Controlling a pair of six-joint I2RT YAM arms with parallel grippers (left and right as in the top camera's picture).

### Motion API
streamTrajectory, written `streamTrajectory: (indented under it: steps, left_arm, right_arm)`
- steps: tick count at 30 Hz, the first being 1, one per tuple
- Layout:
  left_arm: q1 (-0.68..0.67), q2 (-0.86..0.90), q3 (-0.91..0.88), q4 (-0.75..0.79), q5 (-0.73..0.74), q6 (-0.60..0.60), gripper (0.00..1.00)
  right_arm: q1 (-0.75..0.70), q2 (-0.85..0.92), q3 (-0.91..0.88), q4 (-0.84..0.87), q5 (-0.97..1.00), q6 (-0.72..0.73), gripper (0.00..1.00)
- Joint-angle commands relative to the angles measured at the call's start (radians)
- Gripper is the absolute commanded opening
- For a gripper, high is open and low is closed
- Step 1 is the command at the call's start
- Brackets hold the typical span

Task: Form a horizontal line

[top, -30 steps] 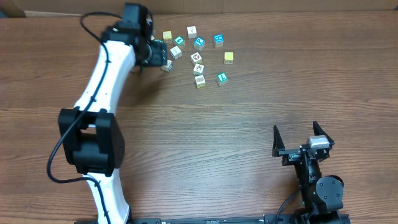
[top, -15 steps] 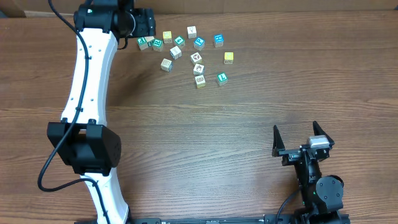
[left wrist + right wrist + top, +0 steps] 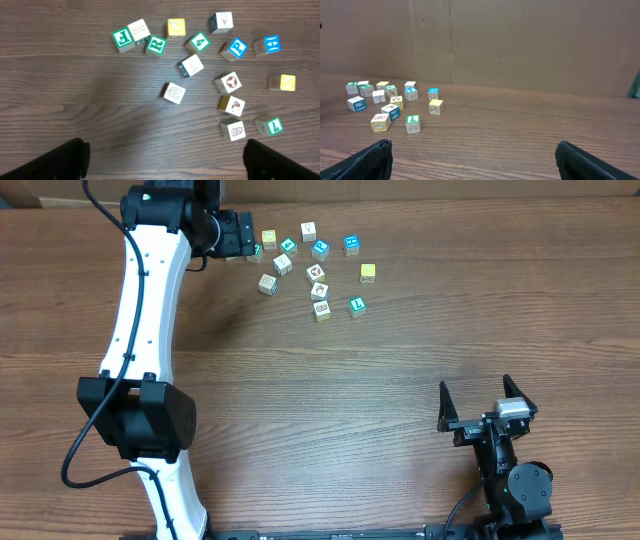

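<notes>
Wooden letter blocks (image 3: 191, 65) lie scattered on the far tabletop (image 3: 330, 400); only the green J block (image 3: 121, 39) and green R block (image 3: 156, 45) sit near a row. Left pincer (image 3: 167, 160) hovers above, wide and empty; right pincer (image 3: 480, 402), also wide, rests well apart. Step in hand: selecting a block. The next move probably calls for descending squarely over one stray.

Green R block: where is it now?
Left wrist view, upper left of the cluster: the green R block sits just right of the green J block and the white block, with the yellow block up to its right.
</notes>
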Motion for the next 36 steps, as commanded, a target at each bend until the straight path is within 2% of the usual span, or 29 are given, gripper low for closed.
streamTrajectory:
  steps: [1,11,12,13,15,16,17,33,34,36]
  left_arm:
    - [-0.014,0.0,0.027,-0.002,0.008,-0.014,1.0]
    - [-0.031,0.0,0.025,0.01,0.008,-0.014,0.98]
    - [-0.032,0.0,0.025,0.012,0.008,-0.014,0.89]
    - [-0.033,0.0,0.025,0.013,0.008,-0.014,0.73]
    - [-0.036,0.0,0.022,0.018,0.008,-0.014,0.32]
    - [-0.037,0.0,0.021,0.018,0.008,-0.014,0.15]
    - [-0.037,0.0,0.021,0.018,0.008,-0.014,0.05]
    - [-0.038,0.001,-0.113,0.127,0.008,-0.014,0.04]
    - [-0.038,0.001,-0.122,0.136,0.008,-0.014,0.08]
    - [-0.038,0.001,-0.135,0.146,0.008,-0.019,0.23]
  right_arm:
    - [-0.003,-0.011,-0.01,0.003,-0.005,-0.005,1.0]
    - [-0.003,-0.011,-0.01,0.003,-0.004,-0.005,1.0]
    - [-0.003,-0.011,-0.01,0.003,-0.004,-0.005,1.0]
    - [-0.003,-0.011,-0.01,0.003,-0.005,-0.004,1.0]
    - [-0.003,-0.011,-0.01,0.003,-0.005,-0.005,1.0]
    - [-0.003,-0.011,-0.01,0.003,-0.004,-0.005,1.0]
    - [-0.003,-0.011,-0.01,0.003,-0.005,-0.005,1.0]
    - [-0.003,-0.011,-0.01,0.003,-0.005,-0.004,1.0]
    - [-0.003,-0.011,-0.01,0.003,-0.005,-0.005,1.0]
    - [-0.003,-0.011,-0.01,0.003,-0.005,-0.004,1.0]
